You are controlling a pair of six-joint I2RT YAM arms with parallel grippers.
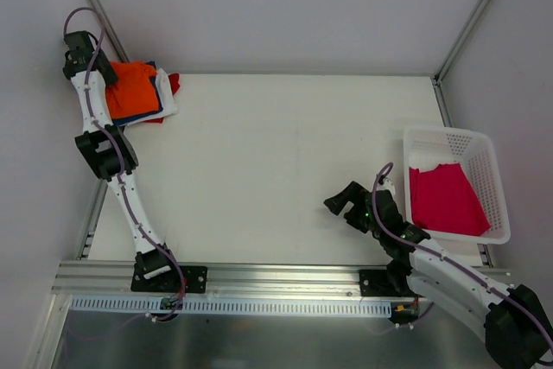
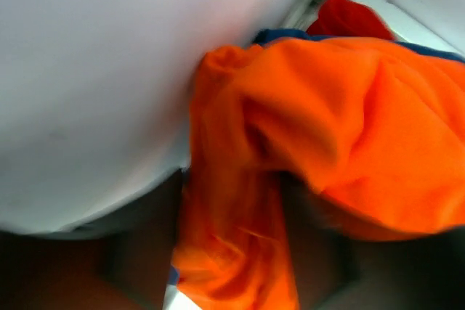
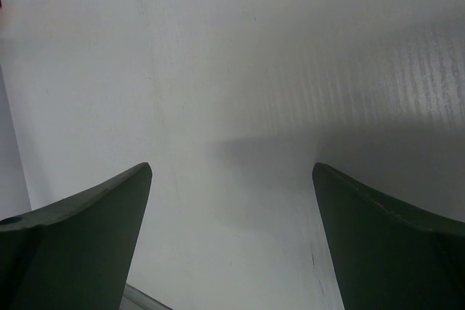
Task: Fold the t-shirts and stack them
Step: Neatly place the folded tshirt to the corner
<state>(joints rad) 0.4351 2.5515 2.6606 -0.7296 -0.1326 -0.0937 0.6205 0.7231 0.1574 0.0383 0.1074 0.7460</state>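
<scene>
The left gripper (image 1: 102, 68) was positioned at the far-left corner of the table (image 1: 276, 153), on the stack of t-shirts: orange t-shirt (image 1: 134, 88) on top, navy (image 1: 130, 117), white (image 1: 166, 101) and red (image 1: 174, 84) edges showing beneath. Orange cloth lay between its fingers, but whether they clamped it could not be determined. The right gripper (image 1: 346, 212) stood wide apart above the table surface, holding nothing, near the basket (image 1: 492, 170) containing the magenta-pink t-shirt (image 1: 445, 200).

The broad middle of the counter (image 1: 276, 144) lies open between the two arms. The stack of t-shirts (image 1: 136, 91) fills the far left corner, tight against the wall (image 1: 34, 127), with the left arm (image 1: 105, 153) stretched over its edge. The white lattice basket (image 1: 494, 181) takes up the right edge; the right gripper (image 1: 342, 211) hangs near it, jaws wide.
</scene>
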